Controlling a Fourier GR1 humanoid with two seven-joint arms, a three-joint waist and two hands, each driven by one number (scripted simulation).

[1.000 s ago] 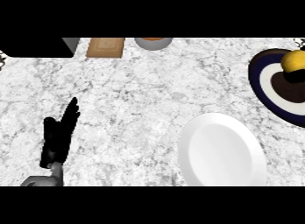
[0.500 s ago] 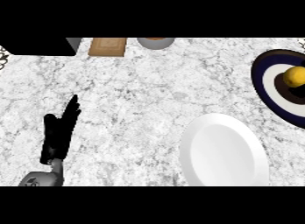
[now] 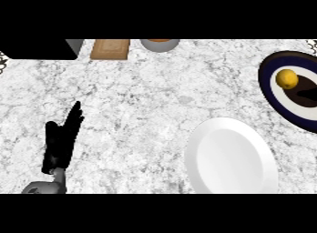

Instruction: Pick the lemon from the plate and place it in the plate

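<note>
While the counter [image 3: 141,100] is a speckled grey and white marble surface, its far left corners carry a black and white flower pattern. At the lower left the left hand [image 3: 62,141] rests on the marble, black and matte, its fingers straight and close together, pointing up and a little to the right; it holds nothing. Along the far edge, from left, lie a flat black block [image 3: 37,48], a tan wooden board [image 3: 110,48] of rectangular shape, and a grey round bowl [image 3: 160,44] cut by the edge. Lower, right of the middle, a plain white plate [image 3: 232,157] lies smooth and glossy. At the far right sits a dark blue plate [image 3: 297,91] with a white ring and a dark centre. The lemon [image 3: 287,79] lies on this plate, on its upper left part, yellow and nearly round in the view. Just right of it, a black piece of the right hand [image 3: 314,93] comes in from the right edge; I cannot tell how its fingers stand
</note>
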